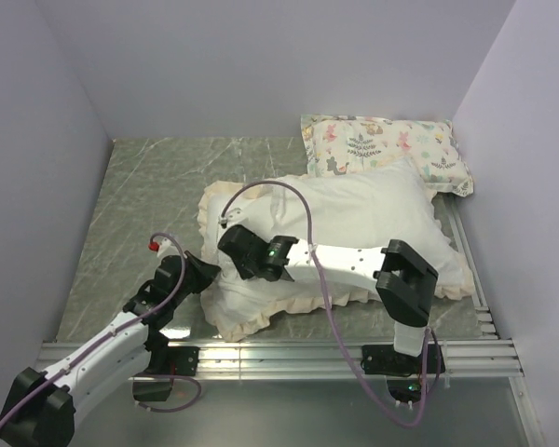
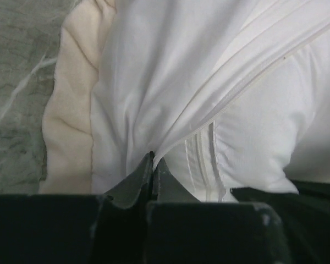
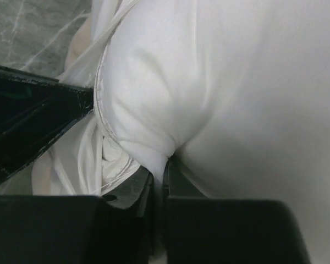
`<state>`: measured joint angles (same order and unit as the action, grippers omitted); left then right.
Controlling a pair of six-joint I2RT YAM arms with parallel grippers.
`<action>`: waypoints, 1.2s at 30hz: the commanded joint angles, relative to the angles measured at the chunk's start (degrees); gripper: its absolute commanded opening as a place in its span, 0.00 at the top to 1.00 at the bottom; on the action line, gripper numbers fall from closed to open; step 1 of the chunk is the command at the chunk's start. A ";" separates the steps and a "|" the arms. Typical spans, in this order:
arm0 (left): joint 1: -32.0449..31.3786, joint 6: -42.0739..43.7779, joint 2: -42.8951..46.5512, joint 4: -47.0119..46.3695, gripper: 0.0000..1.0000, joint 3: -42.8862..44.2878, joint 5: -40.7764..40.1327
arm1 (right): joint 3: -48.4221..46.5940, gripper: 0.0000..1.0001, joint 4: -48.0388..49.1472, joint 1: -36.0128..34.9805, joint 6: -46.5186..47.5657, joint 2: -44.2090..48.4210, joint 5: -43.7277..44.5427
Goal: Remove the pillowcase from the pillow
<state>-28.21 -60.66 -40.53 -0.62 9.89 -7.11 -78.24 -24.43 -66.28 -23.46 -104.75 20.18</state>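
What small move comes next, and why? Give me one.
Probably draw the right hand away from the left hand. The right looks shut on a bulge of the pillow at the case's open edge, while the left pinches the pillowcase, so pulling apart should slide the pillow out.

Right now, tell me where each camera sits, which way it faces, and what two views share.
Top external: above and behind the bases, looking down at the table, pillow and pillowcase; left arm and right arm show.
Left wrist: on the left arm, facing along the left gripper, shut on the pillowcase's white fabric.
Right wrist: on the right arm, facing the right gripper, shut on bunched pillow fabric.
Shared: both wrist views show the cream ruffle and grey table.
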 commanded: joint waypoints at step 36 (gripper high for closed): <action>-11.95 -5.77 -2.89 15.03 0.57 15.08 -3.17 | -0.25 1.00 10.36 12.93 -8.00 4.29 -9.03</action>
<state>-38.70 -64.23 -45.04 15.46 26.98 -8.99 -75.48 -14.22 -54.02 -31.88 -100.38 6.59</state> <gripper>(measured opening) 0.498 0.055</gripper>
